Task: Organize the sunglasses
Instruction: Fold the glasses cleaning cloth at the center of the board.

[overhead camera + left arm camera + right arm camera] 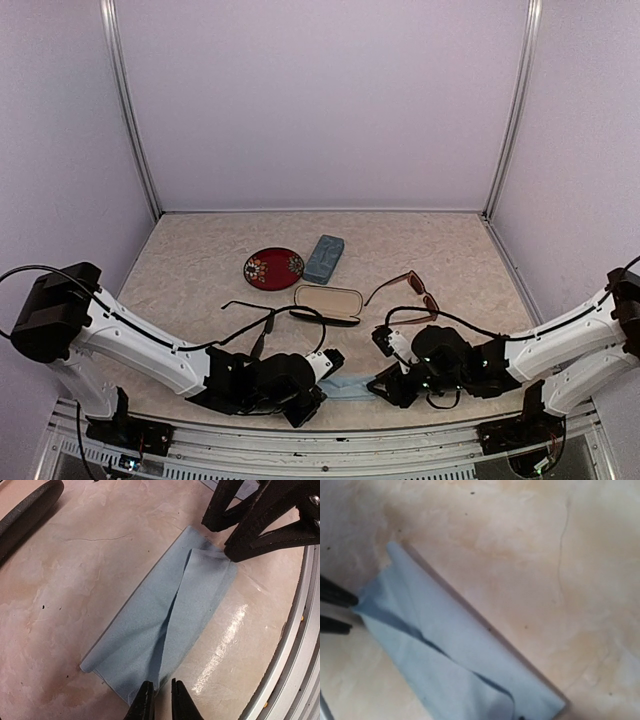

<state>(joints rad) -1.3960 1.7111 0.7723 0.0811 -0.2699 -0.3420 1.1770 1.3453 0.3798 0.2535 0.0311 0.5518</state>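
We see both arms bent low over the near edge of the table [190, 260], meeting over a light-blue cloth [165, 630] that lies folded lengthwise there. The left gripper [161, 699] has its fingers close together, with only a thin gap between them. The near edge of the cloth lies in that gap, but we cannot tell whether it is clamped. The right gripper [341, 612] has its fingers spread apart. The far corner of the cloth sits at their tips, touching one finger without being squeezed.

The sunglasses lie farther back, and neither gripper touches them. The thin black pair [272, 314] lies unfolded just behind the left arm, beside an open case [328, 302] with a pale lining. The reddish-brown pair [418, 287] lies to the right of that case, just behind the right arm, with its arms open. Behind these, a closed blue-grey case [323, 258] sits next to a round red dish [273, 267].
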